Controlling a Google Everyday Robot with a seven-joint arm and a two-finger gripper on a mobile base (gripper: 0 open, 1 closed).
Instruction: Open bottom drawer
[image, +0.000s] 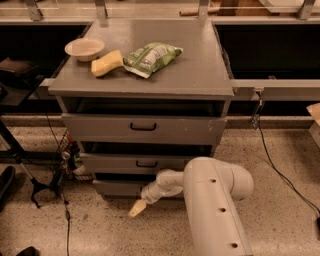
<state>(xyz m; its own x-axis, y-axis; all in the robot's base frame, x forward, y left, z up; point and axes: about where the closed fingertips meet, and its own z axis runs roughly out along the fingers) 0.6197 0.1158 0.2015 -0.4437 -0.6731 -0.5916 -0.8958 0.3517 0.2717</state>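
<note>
A grey cabinet (200, 65) stands in the middle of the camera view with three drawers. The bottom drawer (112, 187) is the lowest, narrowest front, just above the floor; the arm covers its middle and hides its handle. My gripper (137, 208) hangs in front of that drawer's lower edge, pale fingertips pointing down and left toward the floor. The white arm (215, 205) rises from the lower right and blocks the drawer's right part. Above it sit the middle drawer (100, 162) and the top drawer (100, 127), each with a black bar handle.
On the cabinet top lie a bowl (84, 48), a yellow sponge (107, 63) and a green chip bag (150, 58). A black stand and cables (37, 187) crowd the floor at left. Another cable (272, 160) trails across the speckled floor at right.
</note>
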